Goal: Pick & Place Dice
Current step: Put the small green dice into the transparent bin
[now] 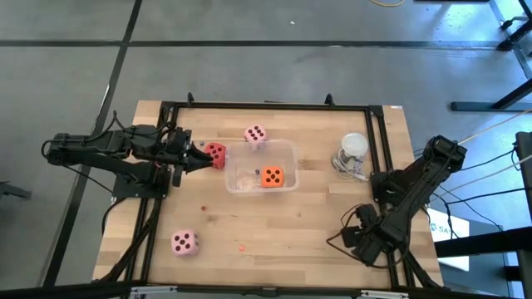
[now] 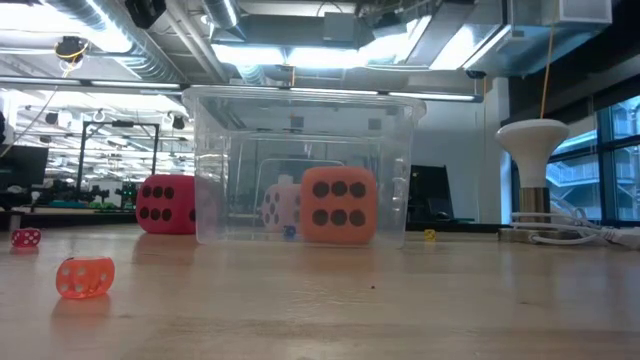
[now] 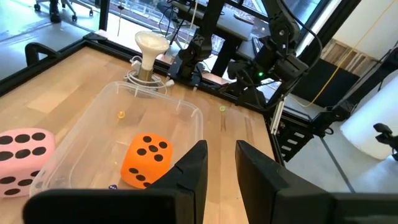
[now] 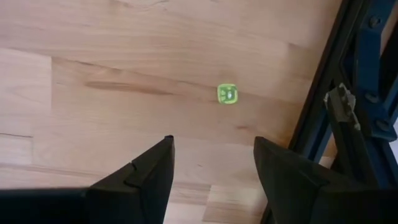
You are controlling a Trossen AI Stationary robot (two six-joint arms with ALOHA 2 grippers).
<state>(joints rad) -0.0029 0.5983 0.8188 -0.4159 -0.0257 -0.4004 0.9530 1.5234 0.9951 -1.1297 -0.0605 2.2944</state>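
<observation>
A clear tub (image 1: pixel 287 158) stands mid-table with the orange die (image 1: pixel 272 176) resting on its floor. The red die (image 1: pixel 216 155) sits on the wood by the tub's left side. One pink die (image 1: pixel 255 134) stands at the tub's far side, another (image 1: pixel 184 242) near the front left. My left gripper (image 3: pixel 221 165) hovers level at the table's left, above the red die, fingers a little apart with nothing between them. My right gripper (image 4: pixel 211 168) points down, open, over bare wood at the front right, near a tiny green die (image 4: pixel 227 94).
A white lamp-like stand (image 1: pixel 353 149) with a coiled cable sits right of the tub. Tiny dice lie on the wood: an orange one (image 2: pixel 85 277), a red one (image 2: pixel 25 238). A black frame rail (image 4: pixel 323 106) runs along the table's right edge, close to my right gripper.
</observation>
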